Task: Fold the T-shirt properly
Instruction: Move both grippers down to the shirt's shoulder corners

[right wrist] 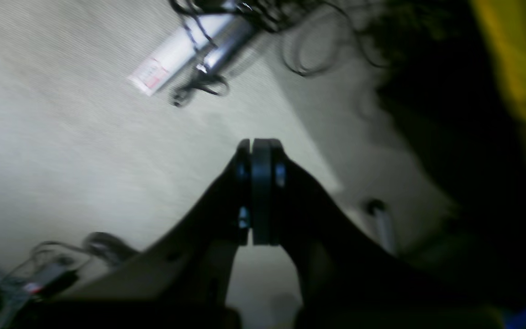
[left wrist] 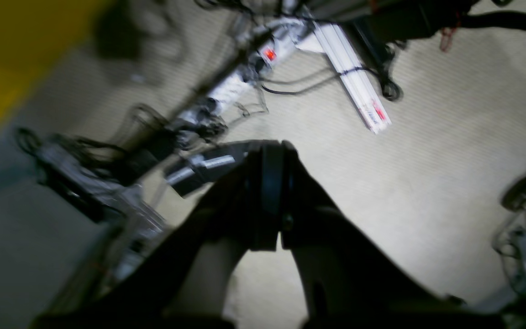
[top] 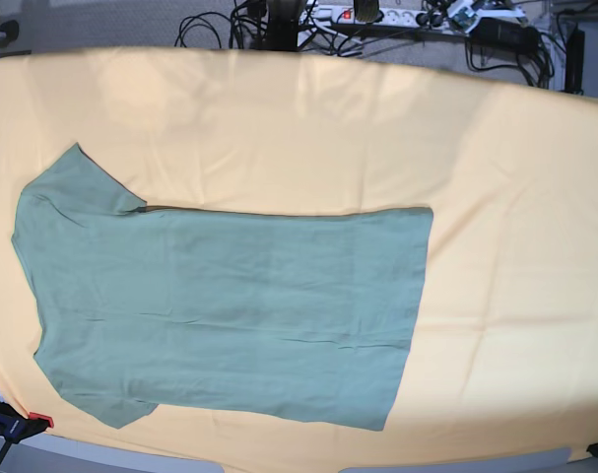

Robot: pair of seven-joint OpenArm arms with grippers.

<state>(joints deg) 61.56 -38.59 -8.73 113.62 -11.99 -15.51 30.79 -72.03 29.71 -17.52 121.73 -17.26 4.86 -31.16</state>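
The sage-green T-shirt point(top: 220, 305) lies flat and spread out on the yellow-orange cloth point(top: 377, 138) in the base view, collar end at the left, hem at the right, both short sleeves out. Neither arm appears in the base view. In the left wrist view my left gripper point(left wrist: 272, 151) is shut with nothing in it, hanging over grey carpet away from the shirt. In the right wrist view my right gripper point(right wrist: 259, 146) is also shut and empty, over the floor. The T-shirt shows in neither wrist view.
Power strips and tangled cables point(top: 397, 20) lie on the floor behind the table's far edge. A white rail point(left wrist: 354, 73) and cables point(left wrist: 107, 160) lie on the carpet under the left gripper. An orange clamp point(top: 33, 422) grips the cloth at the near left corner.
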